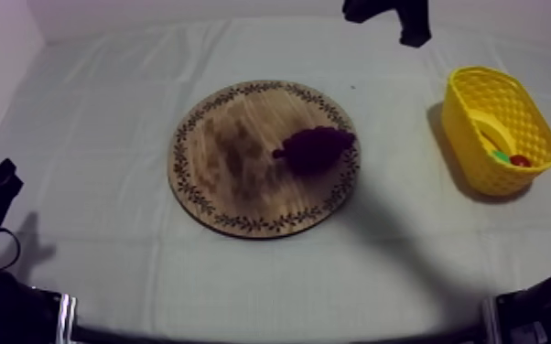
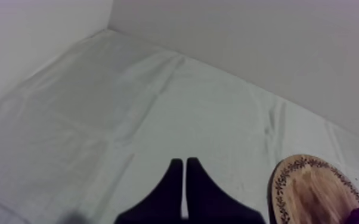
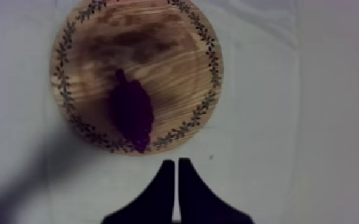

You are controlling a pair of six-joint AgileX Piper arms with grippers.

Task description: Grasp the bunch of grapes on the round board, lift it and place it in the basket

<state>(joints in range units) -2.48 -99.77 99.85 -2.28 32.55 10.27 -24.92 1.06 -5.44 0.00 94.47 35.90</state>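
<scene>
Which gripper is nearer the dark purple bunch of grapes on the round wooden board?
Right. The right gripper hovers beside the wooden board, close to the bunch of grapes; the left gripper hovers farther away, off to one side of the board.

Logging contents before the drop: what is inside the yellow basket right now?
Inside the yellow basket: a small red fruit, a green piece, probably the pear, and a banana. The basket's near wall hides their lower parts and the floor.

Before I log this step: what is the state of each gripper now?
Left gripper: shut, holding nothing.
Right gripper: shut, holding nothing.
</scene>
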